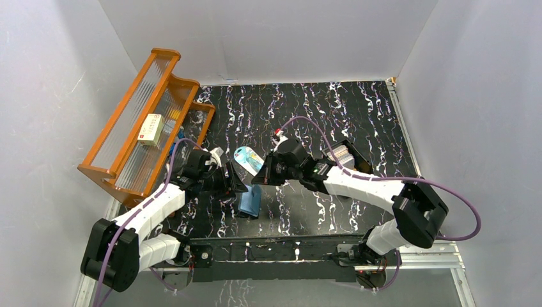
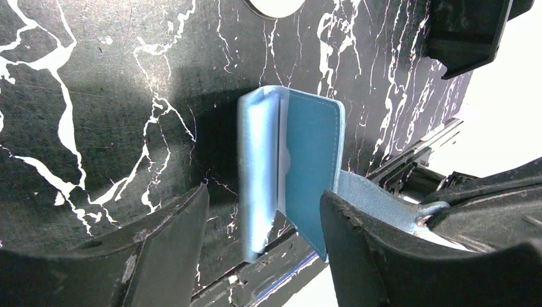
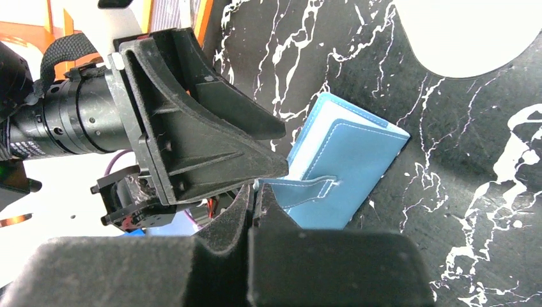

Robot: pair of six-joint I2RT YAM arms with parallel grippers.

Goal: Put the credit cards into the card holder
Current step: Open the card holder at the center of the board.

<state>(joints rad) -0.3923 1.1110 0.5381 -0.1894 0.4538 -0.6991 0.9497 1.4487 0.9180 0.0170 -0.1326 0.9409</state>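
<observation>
Here, the card holder [image 1: 250, 201] sits on the black, white-veined desk [image 1: 358, 109], near its front edge and between the two arms. From the left wrist view it stands partly open on the desk [image 2: 96, 96]. A dark teal cover faces out and a lighter blue leaf [image 2: 259, 166] sits beside it. A sliver of white shows in the gap between them; whether that is a card or a pocket cannot be told.

The left end effector [image 2: 265, 195] has its fingers [image 2: 160, 256] well apart, one on each side of the card holder [image 2: 310, 160], neither clearly pressing on it. The right end effector [image 3: 255, 199] has its fingers together. The wallet's thin closing strap [image 3: 300, 187] runs from the cover straight into their tips, so it appears pinched there. From that view the card holder [image 3: 355, 160] lies just beyond those tips, with the left end effector [image 3: 192, 128] close on its other side.

In the top view the left end effector [image 1: 234, 185] and right end effector [image 1: 264, 173] almost meet above the wallet. A light-blue oval item [image 1: 247, 157] lies just behind them. A wooden rack [image 1: 137, 115] at the left holds a cream box [image 1: 151, 129]. A black box [image 1: 345, 153] with a pale stack in it sits behind the right forearm.
</observation>
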